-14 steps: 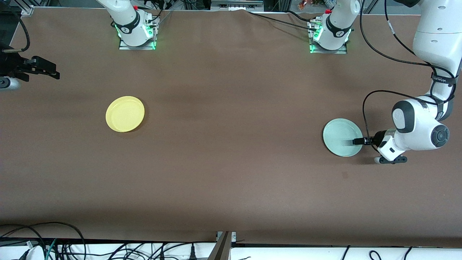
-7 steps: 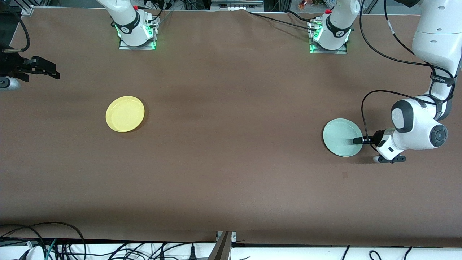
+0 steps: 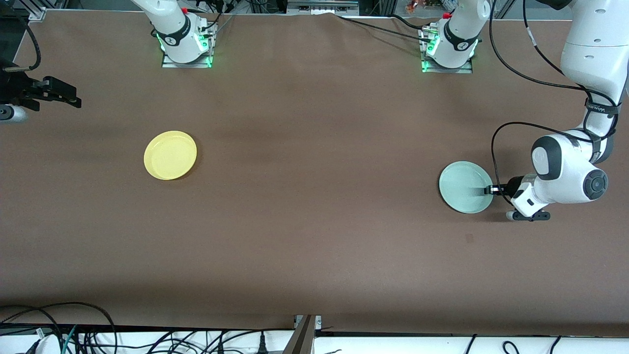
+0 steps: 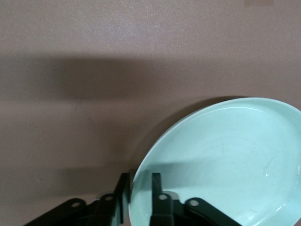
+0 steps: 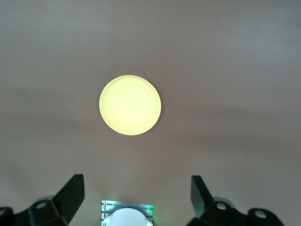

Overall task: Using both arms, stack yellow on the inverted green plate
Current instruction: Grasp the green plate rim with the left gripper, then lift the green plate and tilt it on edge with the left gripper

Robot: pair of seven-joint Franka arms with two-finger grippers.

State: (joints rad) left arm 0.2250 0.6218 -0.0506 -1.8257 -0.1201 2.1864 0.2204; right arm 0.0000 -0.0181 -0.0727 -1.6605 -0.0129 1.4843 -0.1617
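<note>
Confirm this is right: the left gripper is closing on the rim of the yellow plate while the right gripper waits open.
Not quite. The left gripper is closing on the rim of the green plate, as the left wrist view shows. The yellow plate lies untouched toward the right arm's end. The right gripper does wait open.

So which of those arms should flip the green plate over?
The left: its gripper is already closing on the green plate rim. The right gripper waits open, away from the yellow plate.

left hand [image 3: 490, 190] is closing low; right hand [image 3: 73, 100] waits spread wide.
</note>
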